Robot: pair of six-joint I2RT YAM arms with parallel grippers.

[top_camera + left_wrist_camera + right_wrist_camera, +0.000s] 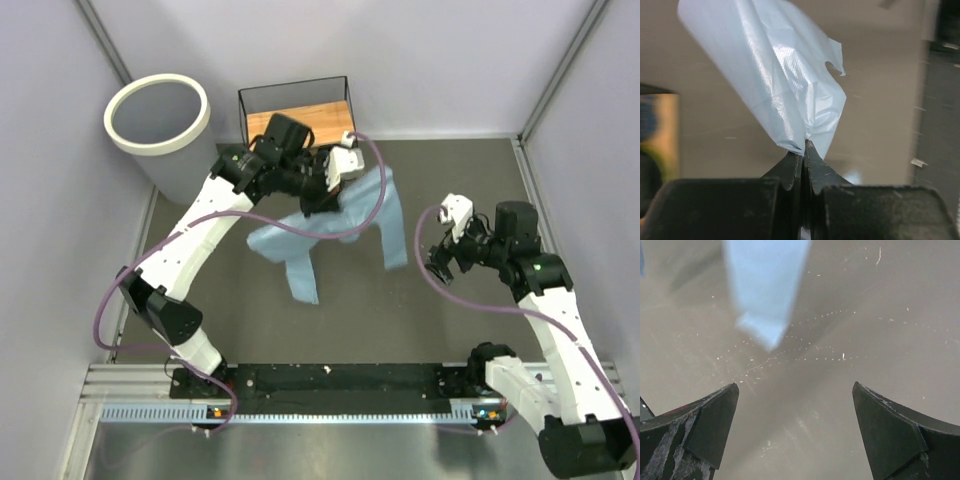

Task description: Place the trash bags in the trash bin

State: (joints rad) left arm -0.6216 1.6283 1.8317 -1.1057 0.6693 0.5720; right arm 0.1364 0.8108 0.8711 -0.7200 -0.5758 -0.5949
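The grey table (400, 320) is seen from above w/ the arm bases at 6 o'clock. The trash bin (170, 170) is stood upright at the table's 10 o'clock corner, mouth up; nothing can be made out inside. Just beside it, at approx. 12 o'clock, the black-wire-framed wooden shelf (262, 122) is set against the back wall.

One light-blue trash bag (300, 265) (785, 85) (767, 285) is held up over the table centre, draped and crumpled, well apart from the bin. Whether its low end touches the table can't be told.

The left gripper (315, 205) (804, 145) is pressed together on a bunched edge of the bag, film pinched between the tips. The right gripper (440, 262) (795, 395) is spread wide at the bag's 3 o'clock, w/ nothing between its fingers.
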